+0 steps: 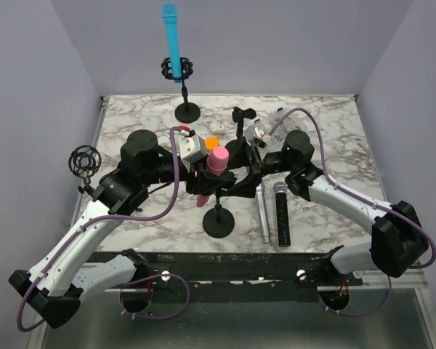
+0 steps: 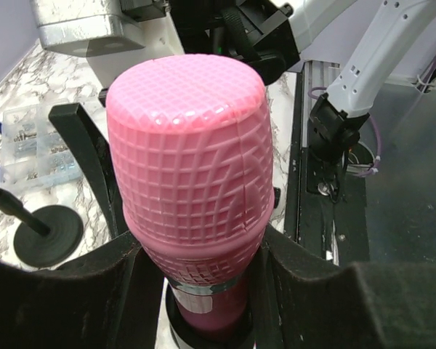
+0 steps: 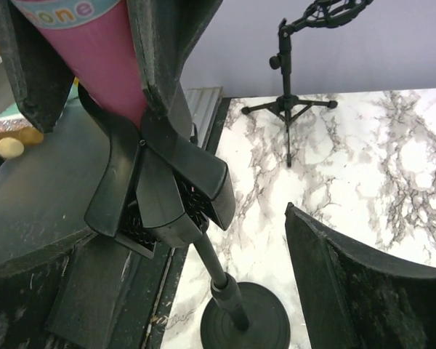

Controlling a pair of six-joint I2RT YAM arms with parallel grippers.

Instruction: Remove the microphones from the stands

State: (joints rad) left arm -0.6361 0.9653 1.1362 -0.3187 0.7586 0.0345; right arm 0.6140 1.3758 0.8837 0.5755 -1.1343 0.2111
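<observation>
The pink microphone (image 2: 189,145) sits in the clip (image 3: 160,189) of the short stand (image 1: 219,222) at mid-table. In the overhead view its head tilts toward 1 o'clock and its tail toward 7. The left gripper (image 2: 202,280) is clenched on the microphone just under the head, a finger pressed to each side. The right gripper (image 3: 203,280) straddles the clip and pole from 3 o'clock, jaws spread, one finger plainly clear of the clip. The step in hand looks to be the pull. It would go best with the right gripper bracing the stand first, then the microphone drawn along its own axis toward 1 o'clock, never sideways, so the base does not tip toward the loose microphones (image 1: 282,218) lying at 4 o'clock.
</observation>
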